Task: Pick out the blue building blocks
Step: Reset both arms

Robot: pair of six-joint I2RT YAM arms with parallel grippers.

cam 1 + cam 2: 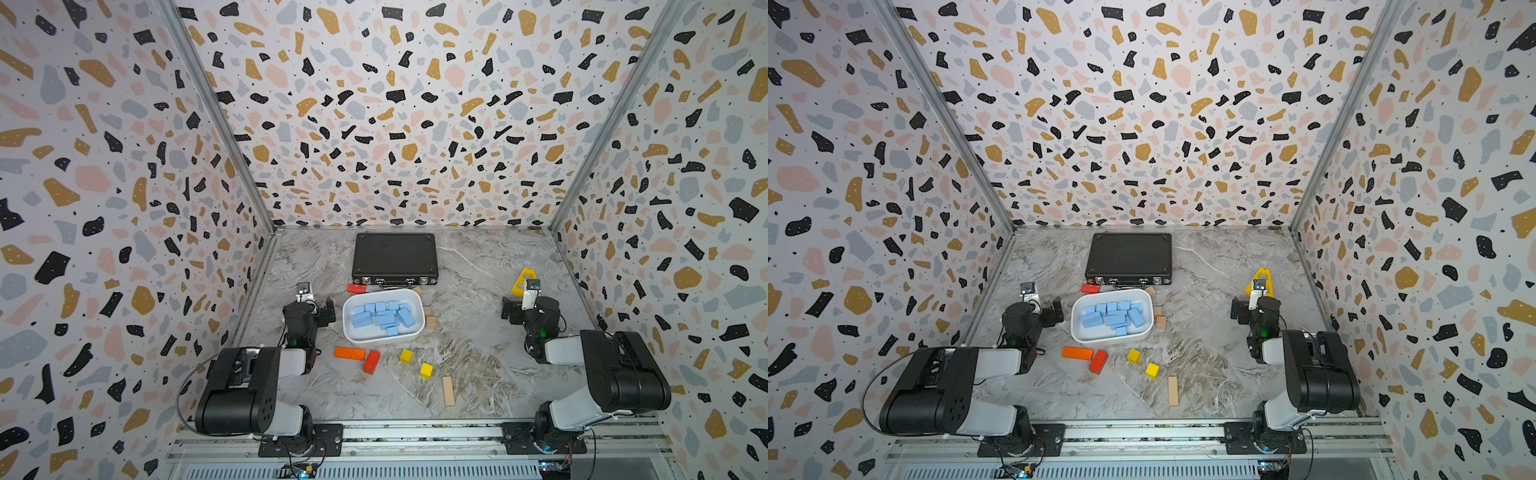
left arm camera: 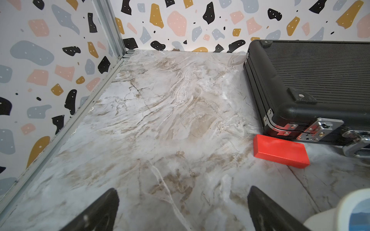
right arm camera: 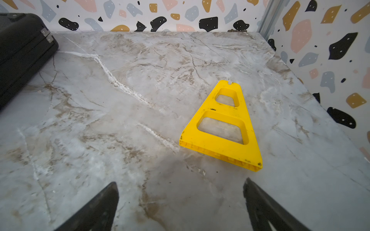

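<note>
Lying nearest the front edge of the marbled worktop, a tan wooden bar sits alone, right of centre. Just behind it stand two yellow cubes, slightly apart. To their left an orange bar and a red block lie just beside each other.

At the middle of the worktop a white tray holds the blue building blocks, cubes and longer bars heaped loosely together, as both top views show. Small tan cubes sit just off the tray's right side.

The left gripper hovers between the tray and the left edge, jaws spread wide with only bare worktop between them. The right gripper hovers toward the right edge, equally wide apart and holding nothing. Beyond it a yellow triangular frame with two cut-outs lies flat.

Behind the tray, a flat red block rests just beside the front left corner of a closed black case. The case lies centred near the back edge, latches facing forward.
</note>
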